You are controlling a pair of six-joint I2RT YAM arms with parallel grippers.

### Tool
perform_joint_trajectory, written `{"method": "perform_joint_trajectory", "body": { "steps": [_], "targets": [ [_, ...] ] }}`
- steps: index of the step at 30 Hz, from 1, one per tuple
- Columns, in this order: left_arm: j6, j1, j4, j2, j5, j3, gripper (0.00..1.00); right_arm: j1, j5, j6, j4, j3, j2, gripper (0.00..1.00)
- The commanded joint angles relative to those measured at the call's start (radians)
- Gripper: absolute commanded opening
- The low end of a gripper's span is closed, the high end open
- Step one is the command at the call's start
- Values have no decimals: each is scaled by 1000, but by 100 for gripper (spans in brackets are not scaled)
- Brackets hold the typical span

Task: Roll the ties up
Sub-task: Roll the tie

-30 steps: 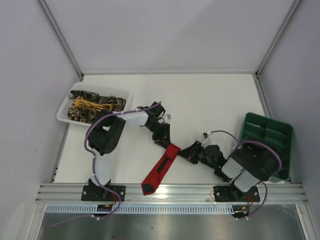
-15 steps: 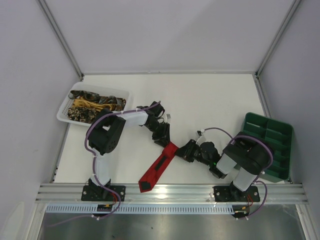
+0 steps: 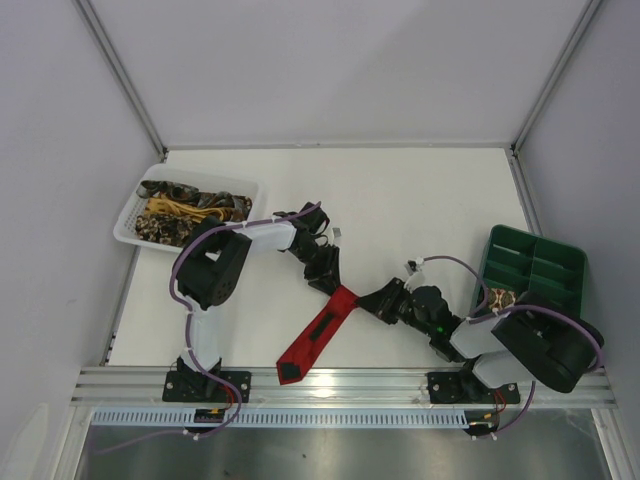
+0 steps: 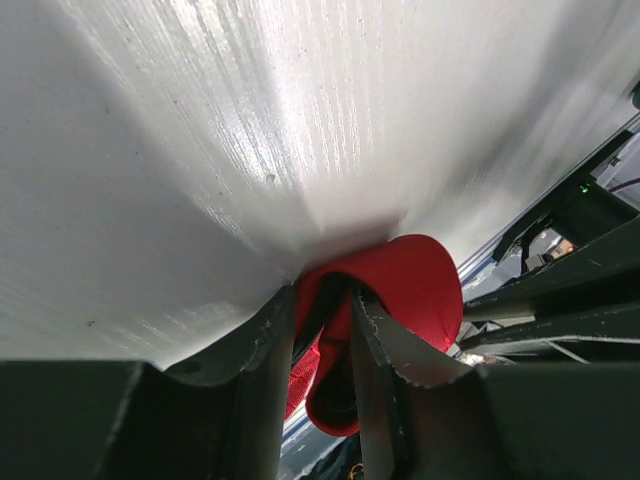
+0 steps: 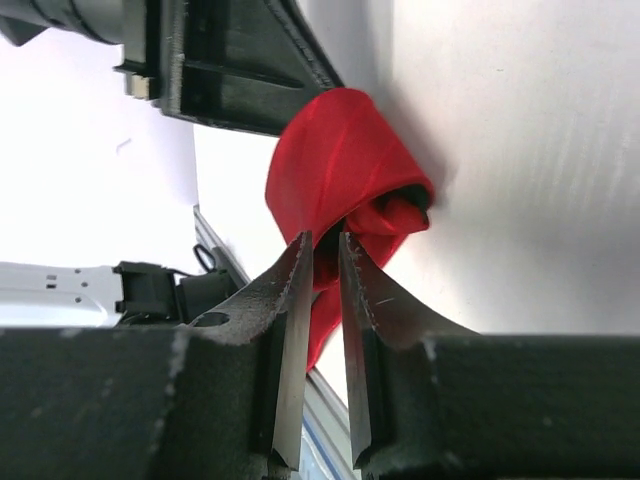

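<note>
On a white counter (image 3: 420, 200), the left hand (image 4: 322, 310) and right hand (image 5: 325, 250) both pinch the rolled end of the red tie (image 3: 318, 336) mid-counter. Its tail lies toward the near edge. Uneven pulling could unravel the loose roll.

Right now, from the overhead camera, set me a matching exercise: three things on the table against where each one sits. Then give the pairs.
Things:
1. red tie
2. white mesh basket
3. green compartment tray

Places:
A. far-left part of the table, heaped with patterned ties
B. right edge of the table
C. middle of the table, stretching to the near edge, its far end rolled up

Pairs: 1-C; 2-A; 3-B
</note>
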Motion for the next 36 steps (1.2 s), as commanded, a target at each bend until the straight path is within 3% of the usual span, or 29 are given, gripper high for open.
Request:
{"method": "perform_joint_trajectory", "body": {
  "steps": [1, 25, 36],
  "targets": [
    [36, 8, -15, 34, -92, 13, 35, -4, 50, -30, -71, 2, 9, 22],
    [54, 14, -29, 47, -72, 15, 36, -8, -39, -9, 371, 36, 390, 25],
    [70, 13, -47, 48, -81, 9, 36, -4, -33, -27, 369, 82, 388, 22]
  ]
}}
